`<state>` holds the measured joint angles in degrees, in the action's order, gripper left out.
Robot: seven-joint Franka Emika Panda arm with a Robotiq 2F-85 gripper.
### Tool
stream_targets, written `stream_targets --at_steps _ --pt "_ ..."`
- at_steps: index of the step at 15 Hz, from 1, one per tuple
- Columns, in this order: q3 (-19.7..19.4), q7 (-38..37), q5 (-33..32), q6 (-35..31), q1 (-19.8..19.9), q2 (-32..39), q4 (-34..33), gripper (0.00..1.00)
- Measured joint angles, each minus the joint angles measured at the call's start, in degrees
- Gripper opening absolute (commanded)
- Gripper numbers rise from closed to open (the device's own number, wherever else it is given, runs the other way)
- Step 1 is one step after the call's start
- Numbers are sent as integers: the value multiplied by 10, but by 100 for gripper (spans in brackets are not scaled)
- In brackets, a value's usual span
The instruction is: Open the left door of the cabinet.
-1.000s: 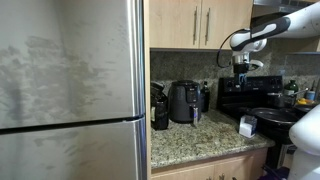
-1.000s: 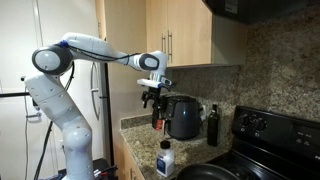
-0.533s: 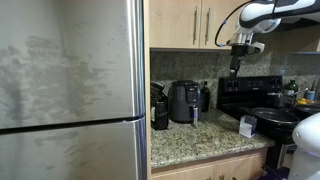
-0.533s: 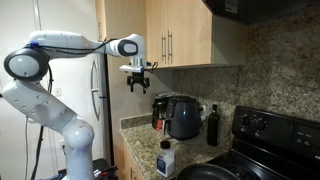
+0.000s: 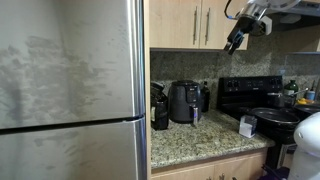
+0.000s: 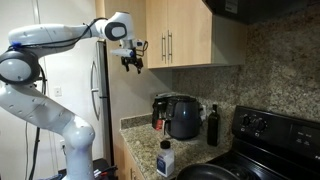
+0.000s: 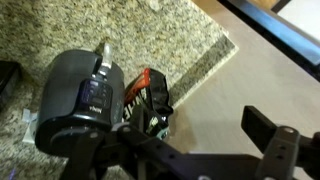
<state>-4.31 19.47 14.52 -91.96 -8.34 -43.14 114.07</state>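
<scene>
The cabinet (image 5: 180, 8) is a light tan wood wall cabinet; it shows in both exterior views (image 6: 190, 40). Two slim silver handles meet at its middle. The left door (image 5: 170, 22) carries its handle (image 5: 197, 22) on its right edge, and it also shows in an exterior view (image 6: 154, 30). Both doors are closed. My gripper (image 5: 235, 42) hangs open and empty at the height of the cabinet's lower edge, out in front of it and clear of the doors (image 6: 132, 65). The wrist view (image 7: 190, 135) looks down and does not show the cabinet.
A big stainless-steel refrigerator (image 5: 70, 90) stands beside the cabinet. Below it, a granite counter (image 5: 200, 135) holds a black air fryer (image 5: 184, 100), a dark bottle (image 6: 212, 125) and a white bottle (image 6: 165, 160). A black stove (image 5: 260, 95) holds a pan. A range hood (image 6: 240, 8) hangs by the cabinet.
The arm has lifted the gripper from just above the counter appliances up to the cabinet's lower edge. The doors have not moved.
</scene>
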Motion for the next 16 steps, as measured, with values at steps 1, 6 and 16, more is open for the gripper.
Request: stream_targets --at_steps 1,6,16 --pt "0 -26 13 -3 0 -5 -26 100" --pt "7 -53 16 -22 1 -5 -43 100" --pt "49 -162 54 -352 0 109 -92 100"
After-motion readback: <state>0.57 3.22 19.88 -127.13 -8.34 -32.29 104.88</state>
